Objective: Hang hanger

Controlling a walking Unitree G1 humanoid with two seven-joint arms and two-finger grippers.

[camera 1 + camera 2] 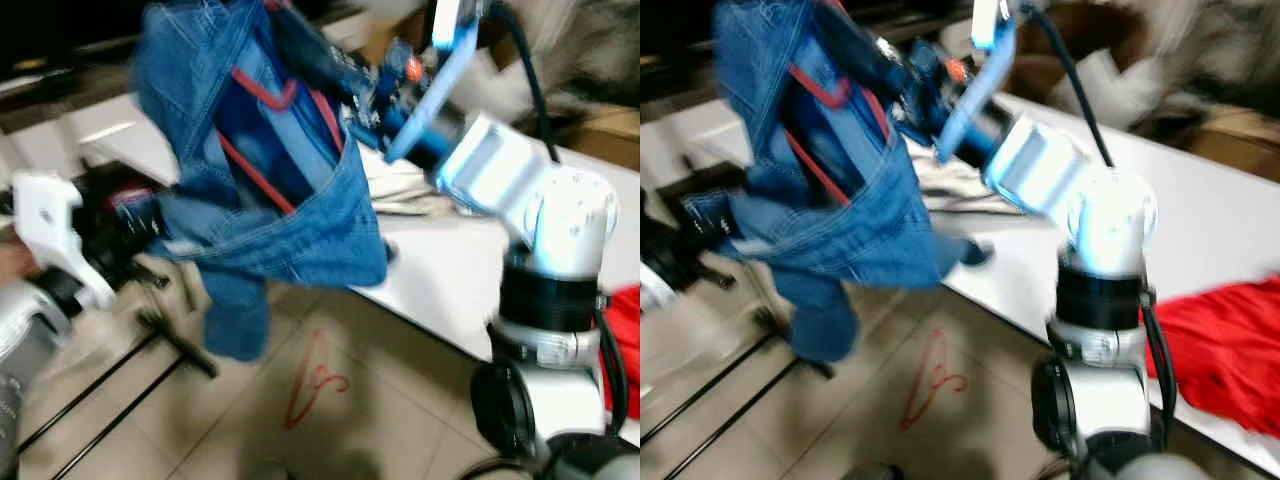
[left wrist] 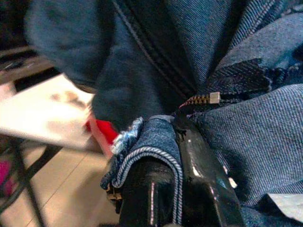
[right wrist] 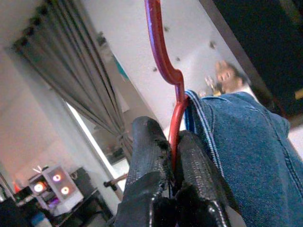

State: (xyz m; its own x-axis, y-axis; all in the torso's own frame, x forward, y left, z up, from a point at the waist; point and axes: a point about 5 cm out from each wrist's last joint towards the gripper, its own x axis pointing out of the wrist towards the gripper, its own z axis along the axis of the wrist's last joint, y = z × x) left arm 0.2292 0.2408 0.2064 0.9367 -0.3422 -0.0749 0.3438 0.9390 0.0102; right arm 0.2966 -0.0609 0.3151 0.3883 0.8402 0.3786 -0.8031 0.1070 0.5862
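The right gripper (image 3: 171,177) clenched the red hanger (image 3: 163,61) to lift the denim garment (image 1: 290,220); beside it, the left gripper (image 2: 177,189) pinched its hem, steadying.

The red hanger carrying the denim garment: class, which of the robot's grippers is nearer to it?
Right. The right gripper is shut on the red hanger itself, below its hook. The left gripper pinches the denim garment lower down, off the hanger.
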